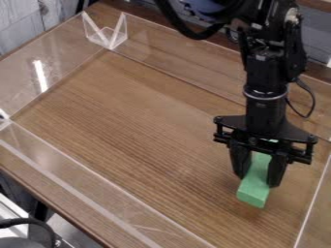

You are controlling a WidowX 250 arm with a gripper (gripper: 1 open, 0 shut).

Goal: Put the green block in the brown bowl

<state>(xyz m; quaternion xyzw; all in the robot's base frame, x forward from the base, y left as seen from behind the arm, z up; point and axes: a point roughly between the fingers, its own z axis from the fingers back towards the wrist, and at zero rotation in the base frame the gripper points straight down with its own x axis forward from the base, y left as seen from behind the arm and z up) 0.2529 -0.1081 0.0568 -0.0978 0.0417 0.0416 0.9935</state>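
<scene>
The green block (pixel 255 189) is a bright green bar near the right front of the wooden tabletop, its lower end at the surface and its upper part up between the fingers. My black gripper (pixel 258 175) points almost straight down over it, with one finger on each side, shut on the block. The arm rises behind it toward the top right. The brown bowl is out of view.
A low clear acrylic wall (pixel 58 58) runs around the wooden table (pixel 130 126), close to the block on the right and front. A small clear folded stand (pixel 106 31) sits at the back left corner. Cables hang behind the arm.
</scene>
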